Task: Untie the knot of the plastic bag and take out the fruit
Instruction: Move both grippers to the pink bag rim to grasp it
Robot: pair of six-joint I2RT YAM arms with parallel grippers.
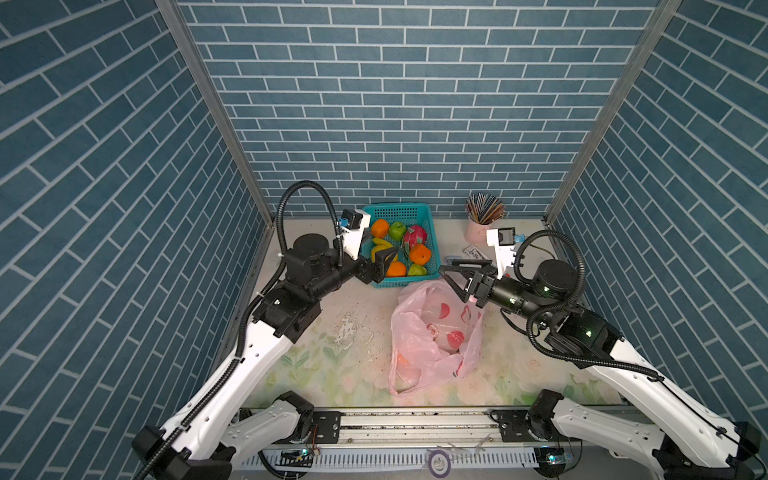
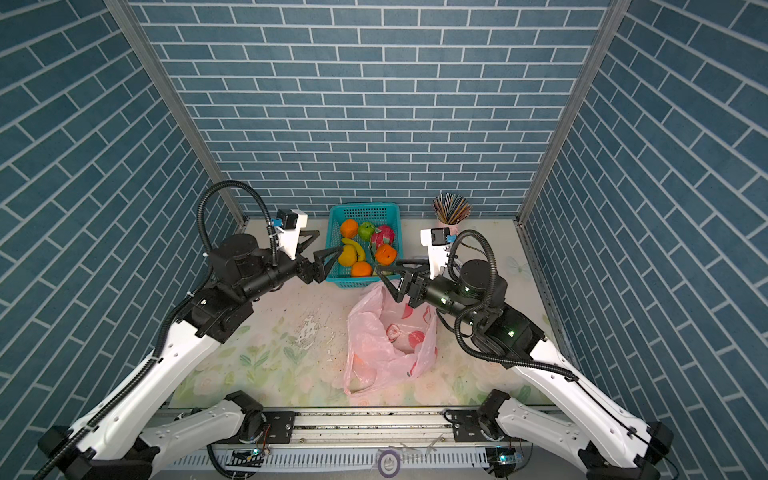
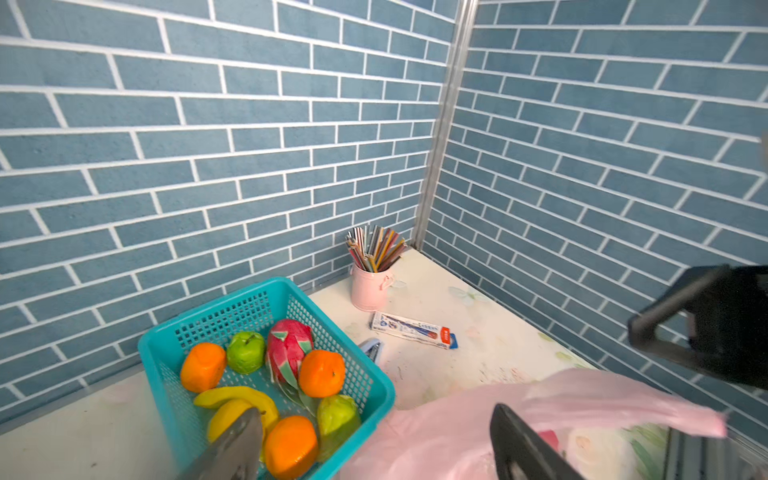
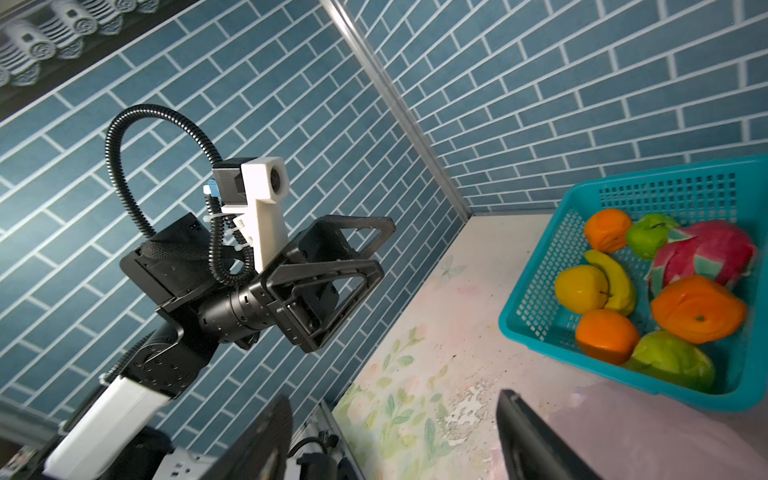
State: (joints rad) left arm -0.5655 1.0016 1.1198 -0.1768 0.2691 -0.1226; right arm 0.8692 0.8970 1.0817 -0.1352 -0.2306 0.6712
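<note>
- Over the counter (image 1: 316, 357) in both top views, the plastic bag (image 1: 432, 336) lies with its long axis running from the front edge toward the basket (image 1: 401, 209); the right end effector (image 1: 444, 265) hovers spread above its far end (likely to reach in).
- Left wrist view: the left end effector (image 3: 380, 449) gapes empty by the basketed fruit (image 3: 322, 372); no knot shows.
- Right wrist view: jaws hold nothing.

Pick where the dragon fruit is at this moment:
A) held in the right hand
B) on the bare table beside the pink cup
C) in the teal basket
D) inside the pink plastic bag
C: the dragon fruit lies in the teal basket, between a green fruit and an orange, not in the plastic bag.
</note>
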